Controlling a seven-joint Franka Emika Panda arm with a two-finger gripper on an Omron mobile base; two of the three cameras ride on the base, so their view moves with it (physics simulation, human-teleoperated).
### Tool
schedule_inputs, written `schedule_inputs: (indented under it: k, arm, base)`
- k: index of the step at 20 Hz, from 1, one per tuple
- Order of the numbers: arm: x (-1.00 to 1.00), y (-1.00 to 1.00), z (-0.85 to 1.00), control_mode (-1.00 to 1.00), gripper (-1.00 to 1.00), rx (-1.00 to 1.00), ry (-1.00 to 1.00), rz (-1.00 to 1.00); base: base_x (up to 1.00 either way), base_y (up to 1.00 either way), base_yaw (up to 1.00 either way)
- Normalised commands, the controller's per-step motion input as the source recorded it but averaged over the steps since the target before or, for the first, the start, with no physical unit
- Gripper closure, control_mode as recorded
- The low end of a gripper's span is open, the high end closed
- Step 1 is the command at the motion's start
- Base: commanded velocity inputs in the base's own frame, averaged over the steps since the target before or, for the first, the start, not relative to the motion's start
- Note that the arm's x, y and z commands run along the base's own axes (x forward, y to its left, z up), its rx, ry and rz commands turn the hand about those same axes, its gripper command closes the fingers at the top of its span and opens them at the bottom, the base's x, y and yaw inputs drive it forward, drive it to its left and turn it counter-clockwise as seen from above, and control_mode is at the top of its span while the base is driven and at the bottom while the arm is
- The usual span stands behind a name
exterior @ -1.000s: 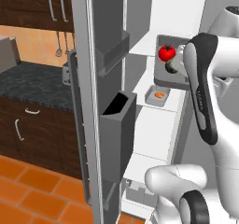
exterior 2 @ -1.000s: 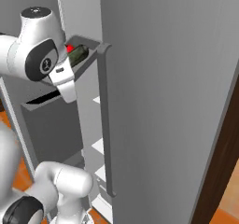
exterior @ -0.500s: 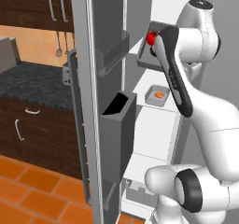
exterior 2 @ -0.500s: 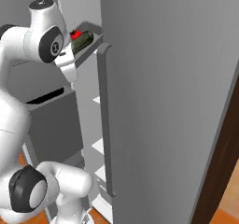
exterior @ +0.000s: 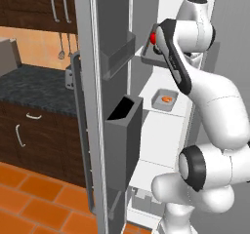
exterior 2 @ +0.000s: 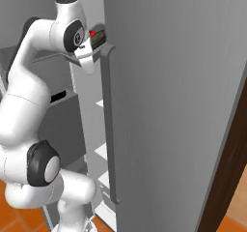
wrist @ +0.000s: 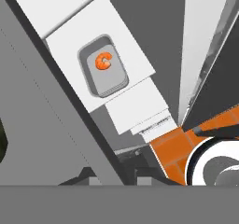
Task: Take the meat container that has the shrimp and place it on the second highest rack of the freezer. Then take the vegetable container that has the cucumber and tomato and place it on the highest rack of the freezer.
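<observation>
You are seeing two shallow grey trays in the grey-silver freezer: the shrimp tray sitting on a white shelf, the tomato tray above it, clamped in your pincer.

The light is soft and even all over, like a drawn computer picture. The tall grey-silver freezer has a bright white inside, and its dark grey door bin looks black in its open top. The shiny white robot arm has pale bright spots and soft grey shade below. The orange tile floor glows warm. Edges look a bit fuzzy and blocky. Nothing bends at the sides.
</observation>
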Motion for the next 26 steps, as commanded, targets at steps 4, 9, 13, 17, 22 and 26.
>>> schedule_inputs:
  k: [4,9,13,17,22,26]
  arm:
    - [0.56,-0.04,-0.22,-1.0,1.0,0.0,0.03,0.0]
    - [0.54,-0.26,0.04,-1.0,1.0,0.0,0.12,-0.01]
    - [0.73,-0.19,-0.14,-1.0,1.0,0.0,0.17,-0.05]
    - [0.83,-0.04,0.11,-1.0,1.0,0.0,0.02,-0.01]
    - [0.92,-0.07,0.15,-1.0,1.0,0.0,0.02,0.0]
    - [0.17,-0.08,-0.6,-1.0,1.0,-0.04,-0.04,0.0]
  base:
    - [0.0,0.0,0.0]
    - [0.0,0.0,0.0]
    - [0.0,0.0,0.0]
    - [0.0,0.0,0.0]
    - [0.0,0.0,0.0]
    - [0.0,0.0,0.0]
